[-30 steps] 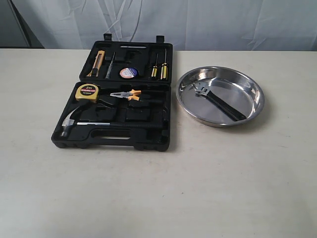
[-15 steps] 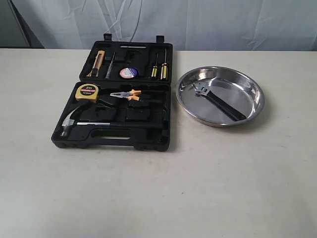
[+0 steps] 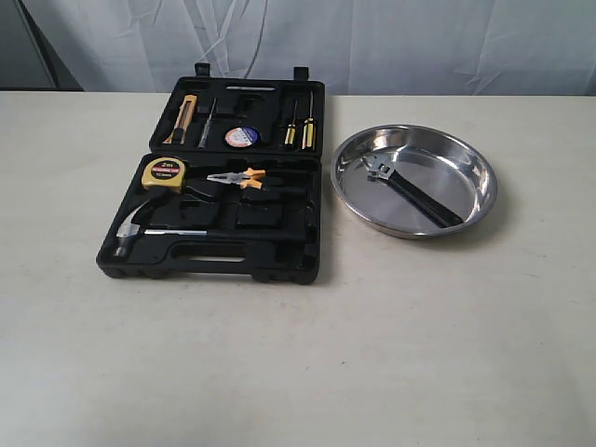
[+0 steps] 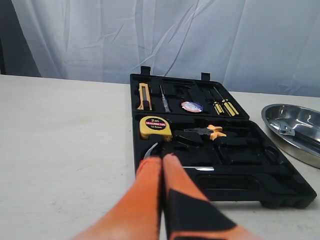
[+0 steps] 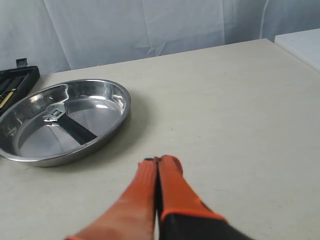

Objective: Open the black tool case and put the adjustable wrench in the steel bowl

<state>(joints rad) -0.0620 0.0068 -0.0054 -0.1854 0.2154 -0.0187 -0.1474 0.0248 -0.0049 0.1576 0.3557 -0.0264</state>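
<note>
The black tool case [image 3: 177,261] lies open on the table, lid flat behind its tray. To its right, the adjustable wrench [image 3: 410,191] lies inside the steel bowl [image 3: 480,200], silver head toward the case. Neither arm shows in the exterior view. In the left wrist view my left gripper [image 4: 162,159] is shut and empty, short of the case [image 4: 280,187]; the bowl [image 4: 272,112] with the wrench head [image 4: 283,129] shows at the edge. In the right wrist view my right gripper [image 5: 159,161] is shut and empty over bare table, apart from the bowl [image 5: 117,117] and the wrench [image 5: 72,126].
The case tray holds a yellow tape measure [image 3: 164,173], orange-handled pliers [image 3: 237,178] and a hammer [image 3: 140,231]. The lid holds a utility knife [image 3: 184,117], screwdrivers [image 3: 300,128] and a tape roll [image 3: 241,136]. A white curtain [image 3: 372,37] hangs behind the table.
</note>
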